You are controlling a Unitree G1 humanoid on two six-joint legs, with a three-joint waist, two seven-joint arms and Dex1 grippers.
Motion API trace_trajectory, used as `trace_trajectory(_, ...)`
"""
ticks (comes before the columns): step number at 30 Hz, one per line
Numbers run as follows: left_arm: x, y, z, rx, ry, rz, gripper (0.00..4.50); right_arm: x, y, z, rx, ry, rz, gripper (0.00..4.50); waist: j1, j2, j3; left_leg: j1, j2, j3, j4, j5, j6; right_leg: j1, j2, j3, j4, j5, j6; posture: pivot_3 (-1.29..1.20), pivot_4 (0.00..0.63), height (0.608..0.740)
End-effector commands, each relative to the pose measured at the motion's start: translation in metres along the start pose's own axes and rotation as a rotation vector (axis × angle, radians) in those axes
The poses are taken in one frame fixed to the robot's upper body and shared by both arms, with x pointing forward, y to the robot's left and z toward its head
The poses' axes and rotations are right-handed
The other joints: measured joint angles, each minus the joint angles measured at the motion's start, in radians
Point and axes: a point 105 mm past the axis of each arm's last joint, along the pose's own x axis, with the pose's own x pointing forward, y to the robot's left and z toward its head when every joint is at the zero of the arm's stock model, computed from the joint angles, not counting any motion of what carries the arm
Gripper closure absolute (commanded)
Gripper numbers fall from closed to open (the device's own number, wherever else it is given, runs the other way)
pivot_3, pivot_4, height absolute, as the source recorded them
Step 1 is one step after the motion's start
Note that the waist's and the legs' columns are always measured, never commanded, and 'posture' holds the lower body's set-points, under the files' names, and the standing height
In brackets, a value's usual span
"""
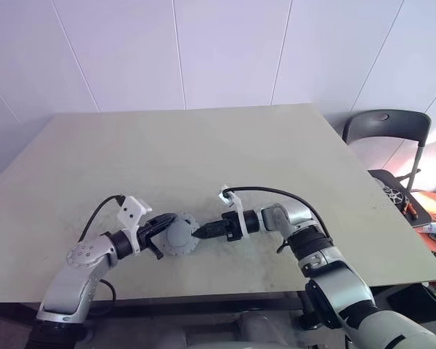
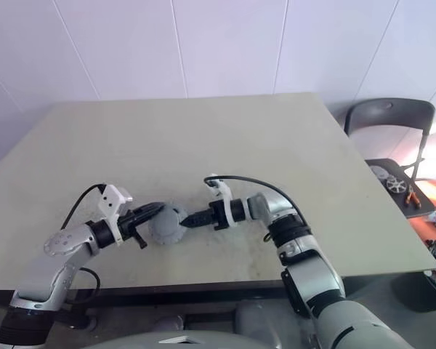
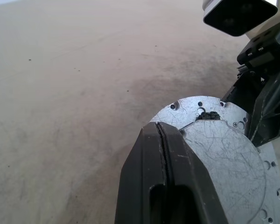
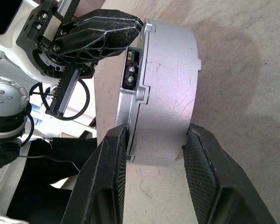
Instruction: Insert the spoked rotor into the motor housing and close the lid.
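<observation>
The housing (image 4: 165,93), lid (image 3: 224,158) shut, is held up off the surface (image 1: 203,145) between a clenched left pincer (image 1: 160,236) at its rim and a right pincer (image 4: 154,149) grasping its wall; it looks heavy, stiff and slick, so flank holds suit it.
</observation>
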Motion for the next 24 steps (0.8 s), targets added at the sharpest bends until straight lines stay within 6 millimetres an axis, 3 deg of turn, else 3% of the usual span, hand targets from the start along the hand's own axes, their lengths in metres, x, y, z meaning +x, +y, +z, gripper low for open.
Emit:
trace_trajectory(1,-0.006,0.020,0.014,-0.077,-0.091,0.112,4.50,0.014,0.008,0.008,-0.044,0.010,0.015,3.08,0.000,0.000,0.000,0.000,0.000,0.000,0.000,0.000,0.000,0.000,0.000,0.000,0.000,0.000,0.000,0.00,0.000,0.740)
trace_trajectory(7,-0.014,0.038,0.039,-0.263,-0.269,0.216,4.50,0.018,0.007,0.015,-0.019,-0.038,0.013,3.12,0.000,-0.001,0.000,-0.001,0.001,-0.001,0.000,0.000,0.000,-0.001,0.001,-0.001,0.001,0.000,0.000,0.00,0.000,0.740)
trace_trajectory(14,-0.027,0.037,0.039,-0.399,-0.351,0.233,4.50,0.019,0.018,0.027,-0.026,-0.096,0.070,3.12,0.001,-0.002,0.002,-0.002,0.001,-0.001,-0.001,0.000,0.000,-0.001,0.001,-0.001,0.000,0.000,0.000,0.00,0.000,0.740)
trace_trajectory(17,-0.034,0.041,0.036,-0.472,-0.374,0.264,4.50,0.017,0.018,0.042,0.000,-0.184,0.070,3.12,0.003,-0.003,0.002,-0.002,0.001,-0.001,-0.001,0.000,0.000,-0.002,0.001,-0.001,0.000,0.000,0.000,0.00,0.000,0.740)
trace_trajectory(24,-0.043,0.052,0.039,-0.595,-0.464,0.338,2.15,0.012,0.028,0.085,0.082,-0.401,0.131,3.12,0.008,-0.006,0.007,-0.005,0.000,-0.001,0.001,0.000,0.000,-0.001,-0.001,-0.001,-0.004,0.000,0.000,0.00,0.000,0.740)
